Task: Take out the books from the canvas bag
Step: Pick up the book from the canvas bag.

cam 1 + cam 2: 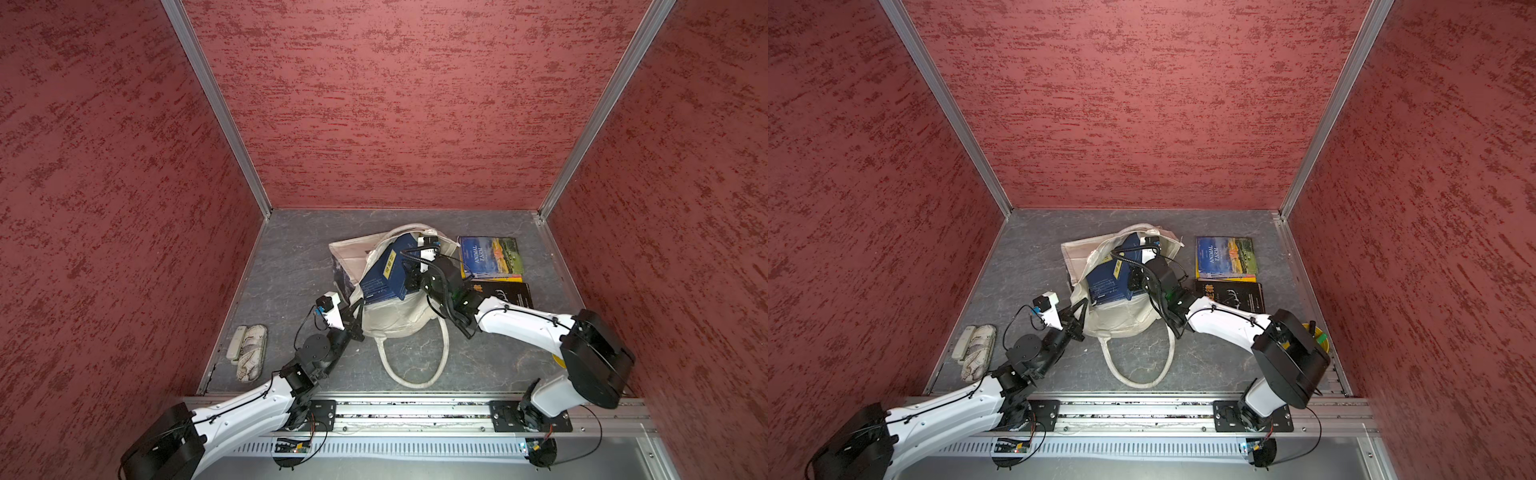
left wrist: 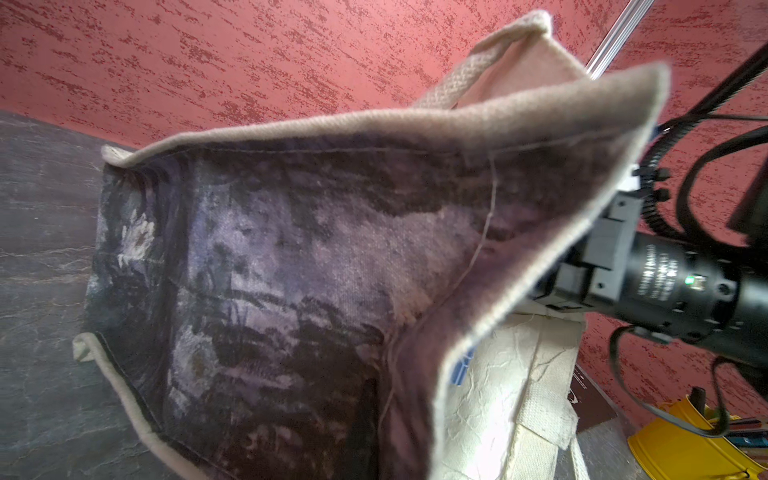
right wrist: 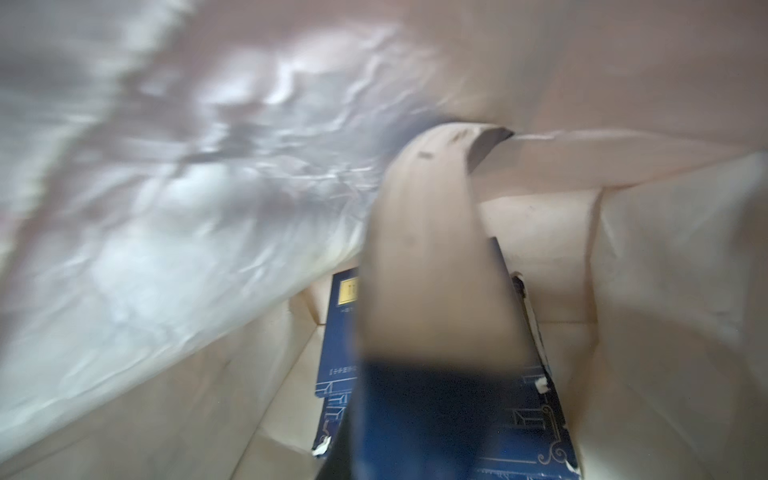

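Extraction step in hand. Left gripper (image 1: 358,321) pinches the canvas bag (image 1: 390,320) at its rim; right gripper (image 1: 409,282), closed, apparently clamps a navy book (image 1: 380,280) inside (landscape book (image 1: 490,257) and black book (image 1: 509,293) already lie outside). Next: lift clear without snagging cloth.

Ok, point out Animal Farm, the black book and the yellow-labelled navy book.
Animal Farm book (image 1: 490,257): in a top view, middle of cover.
Black book (image 1: 511,293): in a top view, uncovered part of cover.
Yellow-labelled navy book (image 1: 380,283): in a top view, cover below the label.
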### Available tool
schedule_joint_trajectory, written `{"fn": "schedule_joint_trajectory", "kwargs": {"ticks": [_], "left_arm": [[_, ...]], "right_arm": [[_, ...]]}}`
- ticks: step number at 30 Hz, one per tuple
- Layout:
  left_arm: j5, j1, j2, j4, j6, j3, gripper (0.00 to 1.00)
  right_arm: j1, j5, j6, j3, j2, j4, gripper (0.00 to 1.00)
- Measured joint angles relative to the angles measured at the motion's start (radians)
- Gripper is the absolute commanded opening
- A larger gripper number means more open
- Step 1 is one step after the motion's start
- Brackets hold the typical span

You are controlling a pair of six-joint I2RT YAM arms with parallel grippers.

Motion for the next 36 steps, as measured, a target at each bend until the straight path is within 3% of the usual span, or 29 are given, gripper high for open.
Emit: {"fn": "schedule_joint_trajectory", "kwargs": {"ticks": [9, 21, 29, 36], "left_arm": [[-0.013, 0.0, 0.001, -0.026, -0.019, 0.013, 0.0], [-0.022, 0.0, 0.0, -0.042, -0.036, 0.016, 0.0], [-0.024, 0.001, 0.0, -0.05, -0.044, 0.018, 0.0], [-0.028, 0.002, 0.0, -0.073, -0.056, 0.027, 0.0]], "right_arm": [[0.005, -0.128, -0.03, -0.056, -0.228, -0.005, 0.0], [0.005, -0.192, 0.001, -0.053, -0.34, 0.006, 0.0], [-0.008, -0.06, 0.039, -0.037, -0.412, 0.002, 0.0], [-0.126, 0.109, 0.122, -0.036, -0.512, -0.031, 0.0]]}}
